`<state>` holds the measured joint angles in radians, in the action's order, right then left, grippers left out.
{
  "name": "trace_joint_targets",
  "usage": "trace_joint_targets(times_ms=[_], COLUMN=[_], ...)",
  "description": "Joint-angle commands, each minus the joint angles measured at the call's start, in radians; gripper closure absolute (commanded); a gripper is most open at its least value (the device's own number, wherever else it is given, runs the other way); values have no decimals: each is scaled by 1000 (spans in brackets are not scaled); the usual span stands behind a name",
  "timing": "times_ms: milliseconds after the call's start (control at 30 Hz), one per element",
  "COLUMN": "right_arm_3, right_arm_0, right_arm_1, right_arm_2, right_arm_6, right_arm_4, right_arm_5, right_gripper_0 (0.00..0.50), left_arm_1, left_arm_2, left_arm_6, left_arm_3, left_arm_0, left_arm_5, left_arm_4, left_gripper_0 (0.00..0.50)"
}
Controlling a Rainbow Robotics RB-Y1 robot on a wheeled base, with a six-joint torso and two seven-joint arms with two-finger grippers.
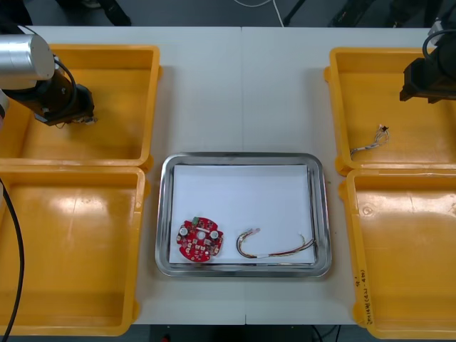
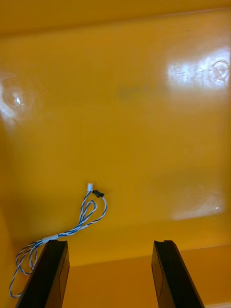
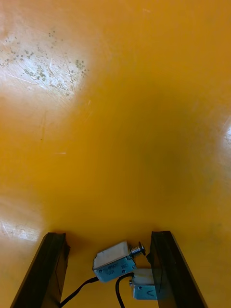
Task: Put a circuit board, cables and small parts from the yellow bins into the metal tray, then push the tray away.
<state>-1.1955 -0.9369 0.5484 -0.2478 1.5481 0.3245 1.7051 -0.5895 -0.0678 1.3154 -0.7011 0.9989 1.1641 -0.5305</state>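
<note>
Left arm (image 1: 25, 60): reaches in from the upper left corner of the front view, silver forearm sloping down to the black left end effector (image 1: 71, 107). Sits low inside the upper-left yellow bin (image 1: 107, 57), near that bin's middle, with fingers (image 3: 53, 269) spread wide and tips close over the bin floor, pinching nothing. Between them, two small metal parts (image 3: 114, 262): one silvery block with a pin at one end, bare floor between it and one finger; a second, paler block touching the other finger. Thin black leads (image 3: 77, 291) curling from both back toward the wrist.

Right arm (image 1: 445, 32): enters at the upper right edge. Carries the right end effector (image 1: 427, 78) over the right side of the upper-right yellow bin (image 1: 342, 107), fingers spread apart, with bare bin floor between them. On that bin's floor, lower left of the end effector and apart from it: a twisted blue and white cable (image 1: 370, 140), loose. From the wrist, runs from a small white and black plug end down past one finger.

At lower centre, between the bins: metal tray (image 1: 242, 157), shiny rim, white inside. Holds a round red circuit board (image 1: 199, 240) flat in its lower left corner and, just right of it along the lower edge, a curled red and yellow cable (image 1: 274, 246), apart from the board.

Flanking the tray on the light table (image 1: 242, 92): lower-left yellow bin (image 1: 71, 214) and lower-right yellow bin (image 1: 406, 235).
</note>
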Motion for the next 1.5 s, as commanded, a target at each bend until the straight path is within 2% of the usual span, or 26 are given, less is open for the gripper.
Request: trace_joint_targets(times_ms=[33, 67, 100, 133, 200, 233, 267, 367, 567, 933, 1267, 1500], right_arm_3=[24, 31, 31, 47, 50, 50, 50, 50, 50, 50, 50, 50], right_arm_0=[-62, -66, -66, -76, -79, -79, -79, -79, -68, 15, 90, 124], right_arm_1=[73, 76, 76, 79, 79, 77, 74, 64, 19, -24, -47, -88], right_arm_2=[-30, -33, -33, -38, -36, -36, -36, -38, -54, -57, -19, -15], right_arm_6=[70, 72, 72, 72, 63, 58, 55, 40, -77, -97, -109, -129], right_arm_4=[18, 22, 22, 28, 30, 30, 30, 28, 27, 39, 30, 4], right_arm_5=[-21, -21, -21, -21, -21, -21, -21, -19, -22, -119, -208, -259], right_gripper_0=[0, 0, 0, 0, 0, 0, 0, 0, 0, 0, 0, 0], left_arm_1=[8, 10, 10, 8, 8, 8, 8, 8, 8, 3, -21, -33], left_arm_2=[-17, -17, -17, -17, -17, -17, -20, -30, -43, -17, 74, 138], left_arm_6=[85, 87, 87, 87, 88, 87, 88, 84, 81, 88, 85, 85], left_arm_3=[-11, -9, -9, -9, -11, -11, -9, -11, -9, -14, -159, -279], left_arm_0=[-11, -9, -9, -9, -11, -9, -11, -9, -11, -9, -8, -8], left_arm_5=[-14, -14, -14, -14, -12, -12, -14, -15, -26, -3, 190, 341], left_arm_4=[-13, -13, -13, -13, -13, -14, -16, -17, -22, -28, 3, 30], left_gripper_0=[53, 109, 109, 213, 363, 461, 496, 500, 500, 500, 500, 500])
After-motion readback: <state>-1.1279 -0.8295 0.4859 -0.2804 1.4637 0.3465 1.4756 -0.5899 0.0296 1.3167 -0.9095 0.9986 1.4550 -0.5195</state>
